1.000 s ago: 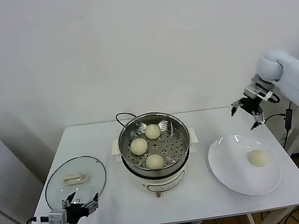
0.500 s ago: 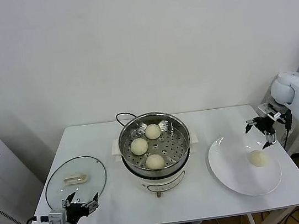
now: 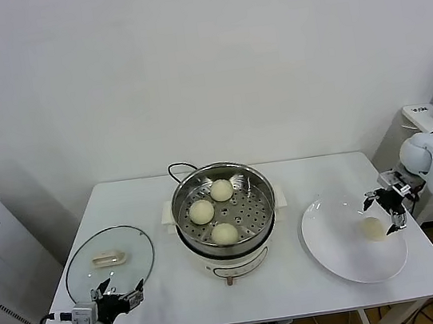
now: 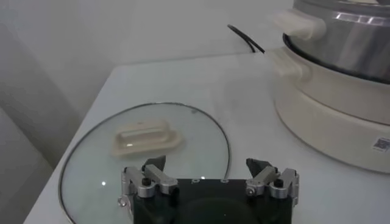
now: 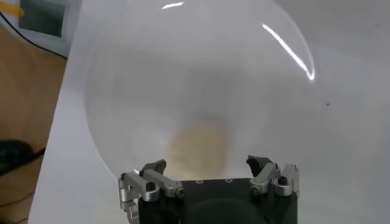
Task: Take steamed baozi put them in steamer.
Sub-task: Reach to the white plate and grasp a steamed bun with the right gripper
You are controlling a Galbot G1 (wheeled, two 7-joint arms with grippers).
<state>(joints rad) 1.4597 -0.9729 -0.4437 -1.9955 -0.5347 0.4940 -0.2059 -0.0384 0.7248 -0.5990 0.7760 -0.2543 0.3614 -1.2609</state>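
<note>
Look first at the big white tabletop (image 3: pixel 170 289). In the middle of it sits the shiny steamer (image 3: pixel 224 207), and three buns already lie inside. On your right side lies the flat white plate (image 3: pixel 338 254), with one last bun (image 3: pixel 372 228) on it. Your right gripper (image 3: pixel 387 207) hangs just over that bun, a little toward the far side of it, and its fingers (image 5: pixel 153 172) are spread wide apart with nothing between them. In the right wrist view the bun (image 5: pixel 196 148) shows just ahead of the open fingers and about midway between them. So I think your next move is mostly straight down onto it. The bun is round, so it has no long side and points no way; any grip angle should work. Your left gripper (image 3: pixel 113 299) waits at the near edge by the glass lid (image 3: pixel 108 262), fingers apart too, and it is much farther from the bun.
</note>
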